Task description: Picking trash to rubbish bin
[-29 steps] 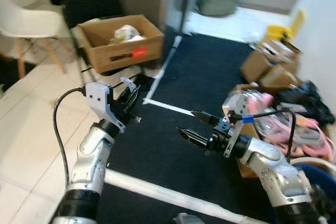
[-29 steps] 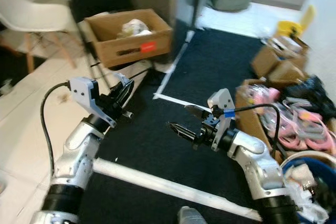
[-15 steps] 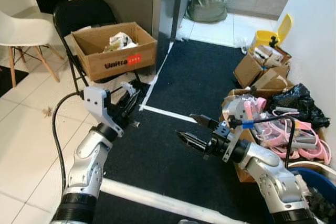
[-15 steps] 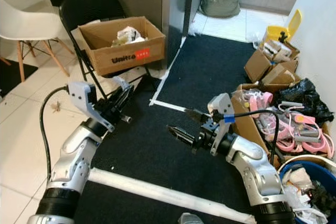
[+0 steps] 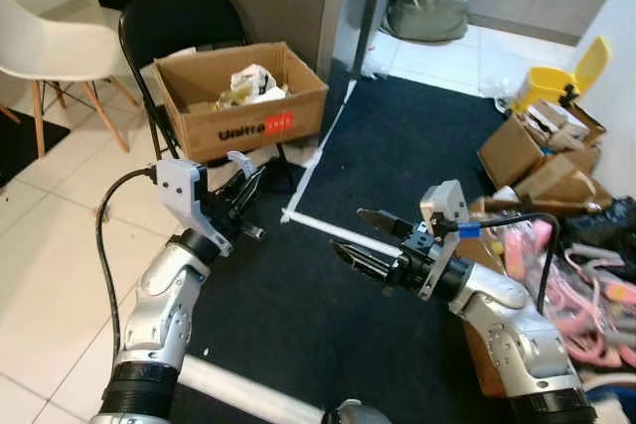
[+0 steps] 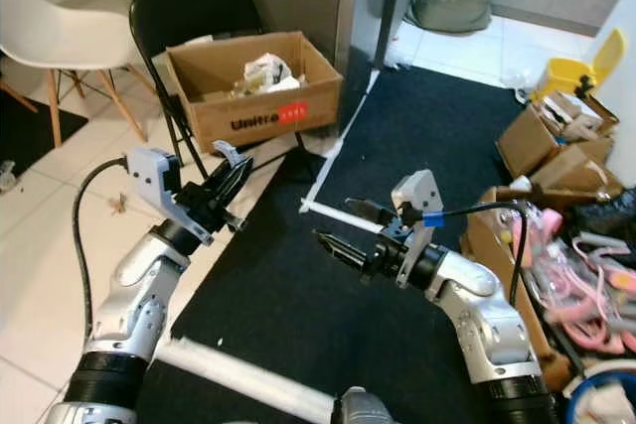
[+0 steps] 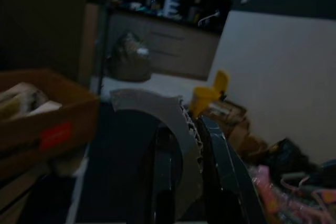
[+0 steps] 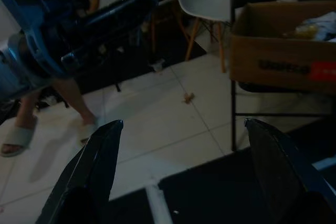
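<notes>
Two hands are up in front of me. My left hand [image 5: 250, 178] has its black fingers clamped on a scrap of pale card-like trash [image 7: 157, 116], while my right hand [image 5: 360, 235] hangs with its fingers spread wide and nothing between them, above the dark carpet [image 5: 397, 146]. I judge this to be the carry step: the piece is already gripped and has yet to be dropped. Beyond the left hand, the cardboard box [image 5: 238, 96] sits on the seat of a black folding chair [image 5: 169, 22], with crumpled waste already in it; it looks like the bin in use. The next move calls for closing in on that box and bringing the left hand over its open top before letting go.

From the left wrist I get the serrated edge of the scrap pinched between the fingers, which the head views barely resolve. From the right wrist I see a person's legs [image 8: 63, 98] in sandals on the tiled floor [image 8: 173, 124].
</notes>
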{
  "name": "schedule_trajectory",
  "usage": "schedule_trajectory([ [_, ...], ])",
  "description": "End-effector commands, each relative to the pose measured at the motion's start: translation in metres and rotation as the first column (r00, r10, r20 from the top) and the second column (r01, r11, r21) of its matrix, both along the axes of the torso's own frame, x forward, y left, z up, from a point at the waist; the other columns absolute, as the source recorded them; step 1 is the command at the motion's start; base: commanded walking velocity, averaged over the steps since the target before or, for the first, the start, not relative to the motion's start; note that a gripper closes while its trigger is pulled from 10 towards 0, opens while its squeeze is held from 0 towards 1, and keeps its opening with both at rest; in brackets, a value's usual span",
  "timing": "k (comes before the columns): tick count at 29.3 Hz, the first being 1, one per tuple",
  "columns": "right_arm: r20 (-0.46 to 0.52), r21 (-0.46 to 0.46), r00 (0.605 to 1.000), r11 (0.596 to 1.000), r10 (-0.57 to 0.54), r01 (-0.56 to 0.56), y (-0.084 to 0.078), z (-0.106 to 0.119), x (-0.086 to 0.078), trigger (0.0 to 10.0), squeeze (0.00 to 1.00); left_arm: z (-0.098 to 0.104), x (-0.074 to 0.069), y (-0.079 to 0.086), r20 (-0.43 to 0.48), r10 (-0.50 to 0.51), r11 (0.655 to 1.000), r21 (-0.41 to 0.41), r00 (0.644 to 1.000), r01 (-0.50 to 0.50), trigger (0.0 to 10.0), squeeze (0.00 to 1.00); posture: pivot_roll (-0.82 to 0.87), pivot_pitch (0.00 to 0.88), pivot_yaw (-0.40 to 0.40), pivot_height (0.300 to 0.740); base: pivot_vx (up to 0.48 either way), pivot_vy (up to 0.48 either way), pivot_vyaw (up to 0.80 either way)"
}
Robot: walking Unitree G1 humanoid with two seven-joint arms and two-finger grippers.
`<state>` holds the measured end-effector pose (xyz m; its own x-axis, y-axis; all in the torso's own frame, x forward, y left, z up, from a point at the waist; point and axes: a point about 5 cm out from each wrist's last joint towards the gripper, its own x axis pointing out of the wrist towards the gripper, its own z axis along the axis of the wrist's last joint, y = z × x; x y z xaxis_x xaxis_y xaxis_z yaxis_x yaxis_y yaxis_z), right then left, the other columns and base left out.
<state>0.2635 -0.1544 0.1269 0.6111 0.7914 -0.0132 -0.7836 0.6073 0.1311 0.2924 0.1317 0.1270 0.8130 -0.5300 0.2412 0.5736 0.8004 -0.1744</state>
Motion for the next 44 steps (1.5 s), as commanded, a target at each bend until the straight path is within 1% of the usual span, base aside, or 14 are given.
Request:
schedule_trajectory([
  [1,0.023,0.006,1.000,1.000,-0.003,0.003,-0.0004,0.0040,0.0006,10.0,0.00,-0.0010,-0.0008,0.0007,-0.006,-0.004,1.000,0.000,1.000,0.004,10.0,0.00,-0.02,0.000,-0.022,0.740,0.424,0.000,0.00],
  [14,0.027,0.007,1.000,1.000,-0.003,0.003,-0.0003,0.0039,0.0004,10.0,0.00,-0.0006,-0.0012,0.0003,-0.003,-0.008,1.000,0.001,1.000,0.008,10.0,0.00,-0.01,0.000,-0.023,0.740,0.423,0.000,0.00],
  [17,0.030,0.006,1.000,1.000,0.010,-0.010,0.0000,0.0042,-0.0008,10.0,0.00,-0.0004,-0.0012,0.0002,-0.003,-0.009,1.000,0.001,1.000,0.009,10.0,0.00,-0.01,0.000,-0.023,0.740,0.424,0.000,0.00],
  [18,0.022,0.010,0.999,0.999,0.030,-0.031,0.0004,0.0040,-0.0029,10.0,0.00,-0.0003,-0.0013,0.0003,-0.002,-0.009,1.000,0.001,1.000,0.009,10.0,0.00,-0.01,0.000,-0.021,0.740,0.424,0.000,0.00],
  [21,0.024,0.007,0.999,0.999,0.035,-0.036,0.0000,0.0042,-0.0037,10.0,0.00,-0.0003,-0.0013,0.0004,-0.002,-0.009,1.000,0.002,1.000,0.009,10.0,0.00,-0.01,0.000,-0.021,0.740,0.421,0.000,0.26],
  [24,0.033,0.005,0.999,1.000,0.024,-0.024,-0.0005,0.0045,-0.0029,10.0,0.00,-0.0003,-0.0014,0.0004,-0.002,-0.009,1.000,0.002,1.000,0.009,10.0,0.00,-0.01,0.000,-0.021,0.740,0.417,0.000,0.79],
  [27,0.026,0.021,1.000,1.000,0.008,-0.009,-0.0009,0.0045,-0.0013,10.0,0.00,-0.0003,-0.0014,0.0004,-0.001,-0.010,1.000,0.002,1.000,0.010,10.0,0.00,-0.01,0.000,-0.021,0.740,0.421,0.000,0.00],
  [44,0.020,0.012,1.000,1.000,0.004,-0.004,-0.0010,0.0040,-0.0009,10.0,0.00,-0.0003,-0.0016,0.0004,-0.003,-0.011,1.000,0.001,1.000,0.011,10.0,0.00,-0.01,0.000,-0.021,0.740,0.421,0.000,0.00],
])
